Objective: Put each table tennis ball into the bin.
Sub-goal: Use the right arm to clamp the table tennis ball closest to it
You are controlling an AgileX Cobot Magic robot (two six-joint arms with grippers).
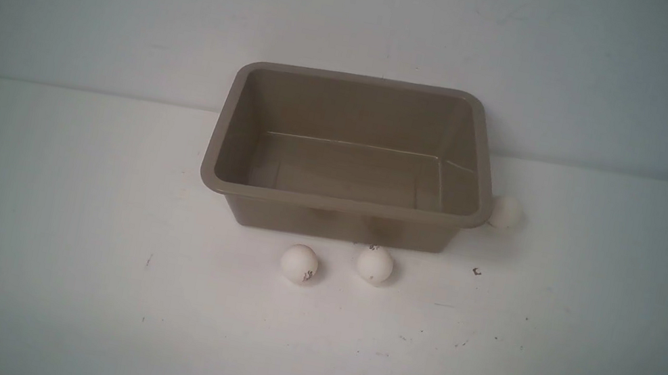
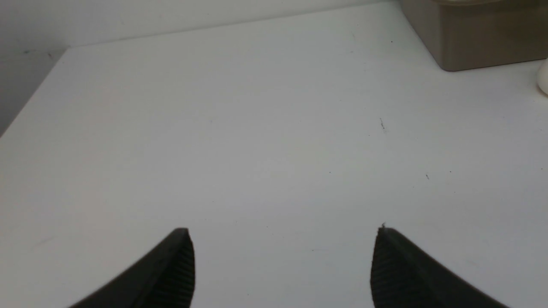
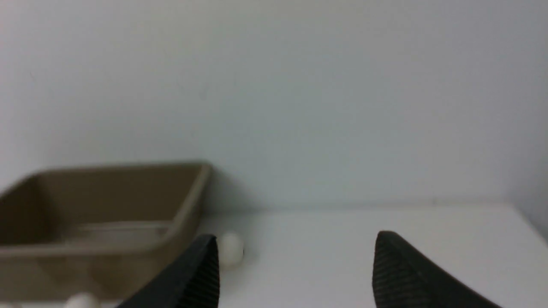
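Left gripper [image 2: 282,239] and right gripper [image 3: 295,252]: jaws apart, nothing held. An off-centre pinch may shoot a table tennis ball [image 1: 299,263] away from the bin [image 1: 341,204].

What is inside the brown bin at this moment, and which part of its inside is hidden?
Inside the bin only its bare floor and walls show; nothing lies there. The inner face of its near wall is hidden behind the rim.

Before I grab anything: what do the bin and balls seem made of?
The bin looks like moulded plastic, tan-brown and semi-gloss: soft highlights on its floor, rounded corners, flared rim. The balls are probably plastic, matte off-white: no glare, small dark printed marks on two.
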